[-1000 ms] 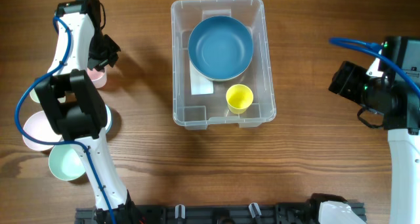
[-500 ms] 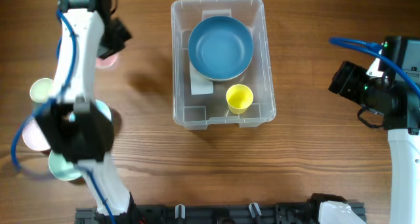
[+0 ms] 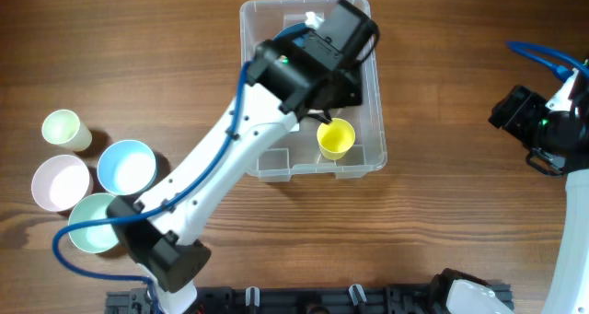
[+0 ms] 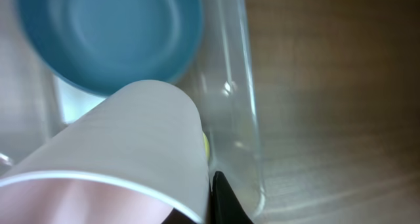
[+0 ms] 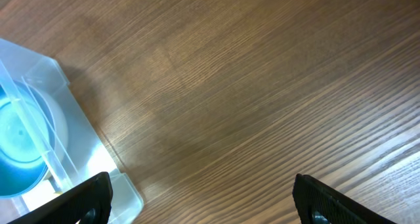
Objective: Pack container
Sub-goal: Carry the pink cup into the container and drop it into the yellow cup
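One container on table, central toward the far edge, holding blue bowl and yellow cup; left pincer over its interior, clamped on pink cup close beside a clear wall; right pincer, fingers apart and empty, over table wood well to the container's right.

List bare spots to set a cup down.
Container: bare floor left of yellow cup; blue bowl and left arm, carrying a pink cup, cover the rest. Table: open wood between container and right arm. Crowded: four cups at left, around the blue cup.
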Robot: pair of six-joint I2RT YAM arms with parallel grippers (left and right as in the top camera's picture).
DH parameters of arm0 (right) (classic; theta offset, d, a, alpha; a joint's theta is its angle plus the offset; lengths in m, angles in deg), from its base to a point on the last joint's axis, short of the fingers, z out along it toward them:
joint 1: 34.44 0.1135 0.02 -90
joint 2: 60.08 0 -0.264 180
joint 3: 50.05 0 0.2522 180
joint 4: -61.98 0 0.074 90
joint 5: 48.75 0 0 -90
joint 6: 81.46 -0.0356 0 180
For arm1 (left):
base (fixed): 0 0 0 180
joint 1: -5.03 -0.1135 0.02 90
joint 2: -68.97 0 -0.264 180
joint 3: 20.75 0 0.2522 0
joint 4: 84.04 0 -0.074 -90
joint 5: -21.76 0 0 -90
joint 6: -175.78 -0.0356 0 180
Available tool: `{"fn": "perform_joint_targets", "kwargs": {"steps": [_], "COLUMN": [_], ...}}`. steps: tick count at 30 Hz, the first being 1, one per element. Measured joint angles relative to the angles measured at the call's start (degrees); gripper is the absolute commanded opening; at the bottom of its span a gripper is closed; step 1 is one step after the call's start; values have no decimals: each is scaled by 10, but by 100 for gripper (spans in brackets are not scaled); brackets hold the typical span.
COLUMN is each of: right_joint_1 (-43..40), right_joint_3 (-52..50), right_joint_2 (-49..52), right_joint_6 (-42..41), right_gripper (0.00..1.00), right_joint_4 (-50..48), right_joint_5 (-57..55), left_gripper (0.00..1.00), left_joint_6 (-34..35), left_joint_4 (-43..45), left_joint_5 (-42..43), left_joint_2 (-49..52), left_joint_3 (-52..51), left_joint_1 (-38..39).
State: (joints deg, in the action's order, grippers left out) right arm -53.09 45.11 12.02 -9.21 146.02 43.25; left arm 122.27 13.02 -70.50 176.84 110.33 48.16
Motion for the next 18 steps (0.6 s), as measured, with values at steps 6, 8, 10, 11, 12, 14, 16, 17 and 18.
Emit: {"fn": "perform_joint_targets", "kwargs": {"steps": [6,8,10,11,12,14,16,17,18], "right_joint_1": [0,0,0,0,0,0,0,0,0], "right_joint_3": [0,0,0,0,0,0,0,0,0], "right_joint_2": [0,0,0,0,0,0,0,0,0], "right_joint_6": [0,0,0,0,0,0,0,0,0], "right_gripper": [89,89,89,89,89,89,89,89,89], "right_joint_4": [0,0,0,0,0,0,0,0,0], "right_joint_5": [6,6,6,6,6,6,6,6,6], "left_gripper": [4,4,4,4,8,54,75,77,79], "left_joint_6": [21,23,24,24,24,25,24,24,24], "left_joint_4": [-6,-11,-14,-21,-27,-36,-39,-40,-40], "left_joint_5": [60,76,84,86,88,91,93,93,93], "left_joint_2": [83,106,116,120,122,122,122,122,122], "left_joint_3": [0,-1,-1,-1,-1,-1,-1,-1,-1], "left_joint_1": [10,10,11,11,11,11,11,11,11]}}
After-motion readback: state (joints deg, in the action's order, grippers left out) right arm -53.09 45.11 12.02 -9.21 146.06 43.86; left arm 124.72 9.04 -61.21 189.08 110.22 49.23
